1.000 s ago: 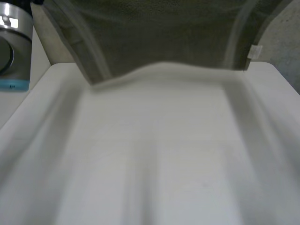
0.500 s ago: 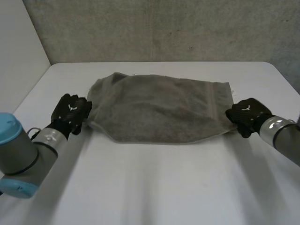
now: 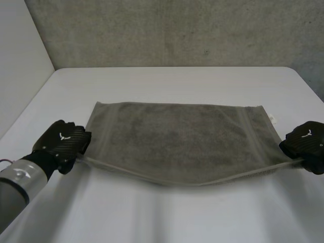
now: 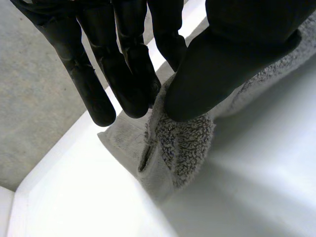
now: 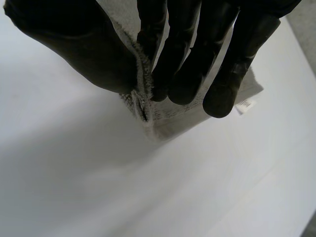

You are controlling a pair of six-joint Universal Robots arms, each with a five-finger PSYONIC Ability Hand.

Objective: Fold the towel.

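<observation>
The grey towel (image 3: 179,139) is spread wide across the middle of the white tabletop (image 3: 177,217). Its near left corner is pinched between the thumb and fingers of the left hand (image 3: 62,144). Its near right corner is pinched likewise by the right hand (image 3: 308,144).

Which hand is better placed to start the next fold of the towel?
Neither clearly: left hand and right hand each pinch a near corner of the towel, stretched between them. Probably both move together.
</observation>
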